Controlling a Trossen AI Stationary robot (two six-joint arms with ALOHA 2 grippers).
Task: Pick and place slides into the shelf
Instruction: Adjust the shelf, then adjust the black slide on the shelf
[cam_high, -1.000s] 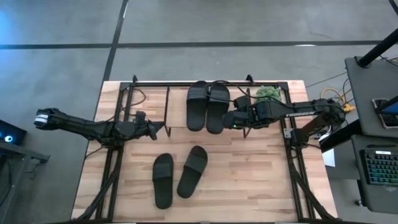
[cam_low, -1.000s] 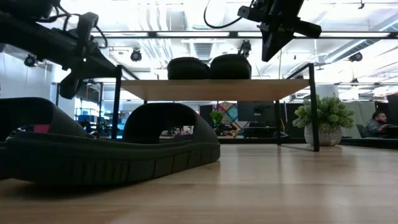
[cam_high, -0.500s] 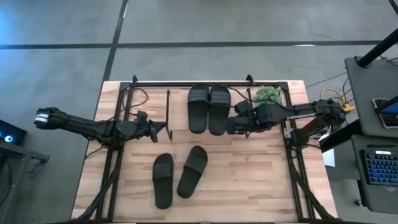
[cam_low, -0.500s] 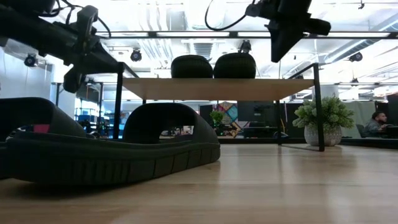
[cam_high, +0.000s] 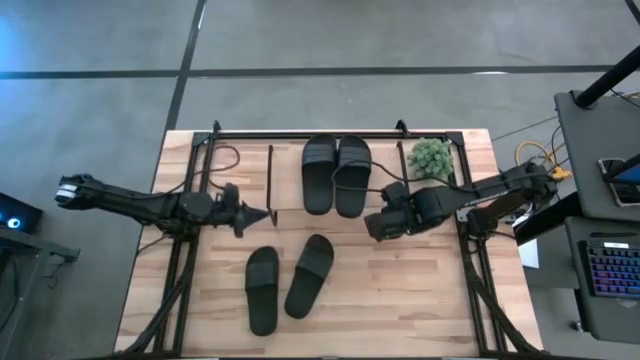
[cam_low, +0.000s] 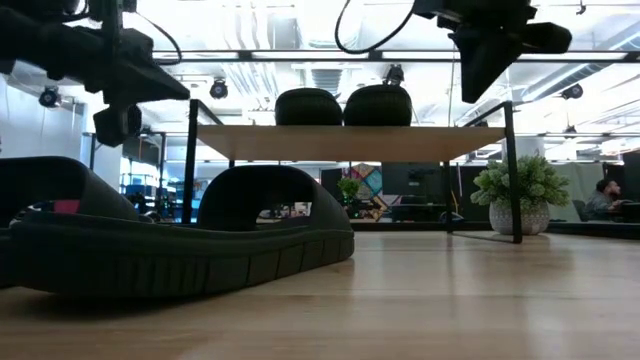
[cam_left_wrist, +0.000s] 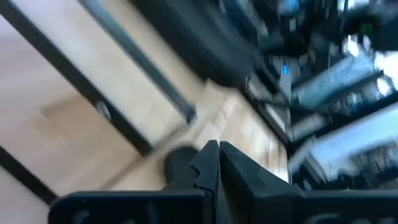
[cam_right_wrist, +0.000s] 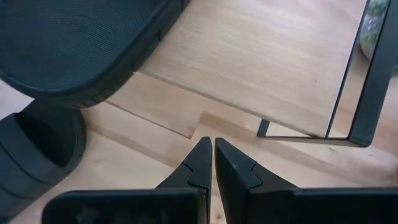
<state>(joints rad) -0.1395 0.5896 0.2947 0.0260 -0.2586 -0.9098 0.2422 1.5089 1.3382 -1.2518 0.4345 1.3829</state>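
Two black slides (cam_high: 319, 175) (cam_high: 352, 175) lie side by side, soles down, on the shelf's light top board (cam_high: 290, 170), seen edge-on in the low view (cam_low: 345, 143). Two more slides (cam_high: 263, 290) (cam_high: 309, 274) lie soles down on the table nearer the front. My right gripper (cam_high: 372, 228) is shut and empty; it hovers off the shelf's near edge, right of the shelved pair (cam_right_wrist: 208, 146). My left gripper (cam_high: 270, 214) is shut and empty too, held in the air left of the shelved pair (cam_left_wrist: 213, 149).
A small potted plant (cam_high: 432, 155) stands by the shelf's far right corner (cam_low: 520, 190). Black frame rails run along the table's left (cam_high: 185, 260) and right (cam_high: 478, 270) sides. Bare wood lies right of the front slides (cam_high: 400, 290).
My right gripper has drawn back from beside the right slide on the shelf, moving toward the table's near edge. The two slides on the shelf have shifted slightly and now lie straight. My left gripper has moved a little toward the near edge.
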